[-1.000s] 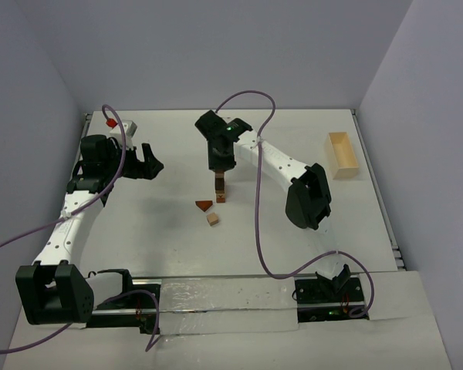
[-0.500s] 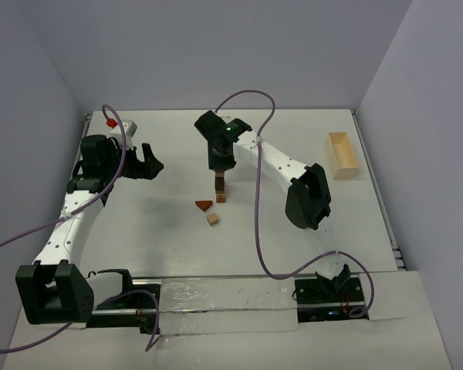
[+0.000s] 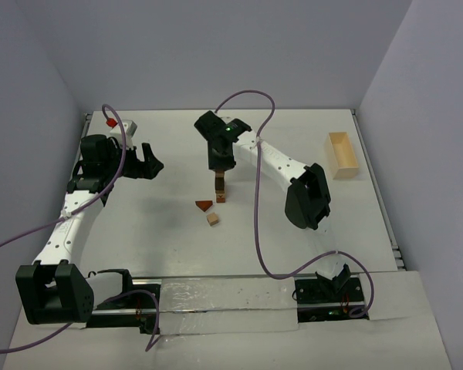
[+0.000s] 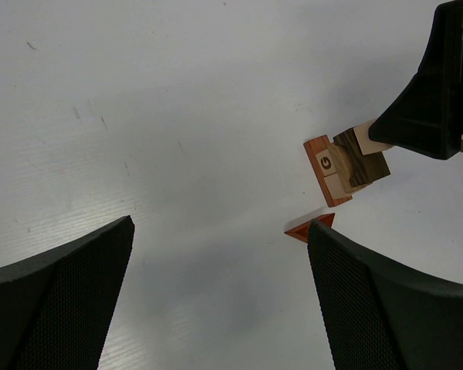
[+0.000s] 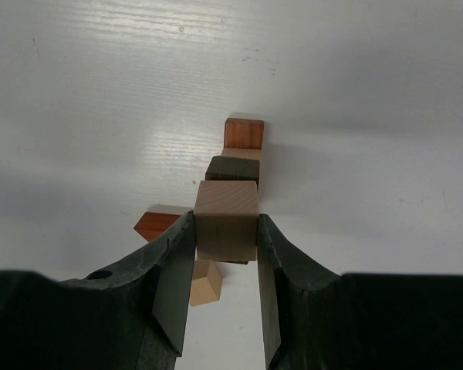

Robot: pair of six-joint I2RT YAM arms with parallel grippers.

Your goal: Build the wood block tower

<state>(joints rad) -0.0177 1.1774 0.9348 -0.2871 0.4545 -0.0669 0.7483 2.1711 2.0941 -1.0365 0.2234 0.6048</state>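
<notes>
The wood block tower (image 3: 219, 191) stands mid-table as a narrow stack: a reddish lettered block (image 4: 324, 171) at the bottom, a dark block (image 5: 233, 167) on it and a tan cube (image 5: 226, 204) on top. My right gripper (image 5: 225, 231) comes down at a slant and is shut on that tan cube. A reddish wedge (image 3: 204, 205) and a small tan cube (image 3: 213, 219) lie loose just in front of the tower. My left gripper (image 4: 220, 225) hovers open and empty to the left of the tower, with the wedge (image 4: 309, 229) well away from its fingertips.
A pale wooden open box (image 3: 342, 154) lies at the back right. The red-topped white part at the back left is part of my left arm's wrist. Purple cables arc above both arms.
</notes>
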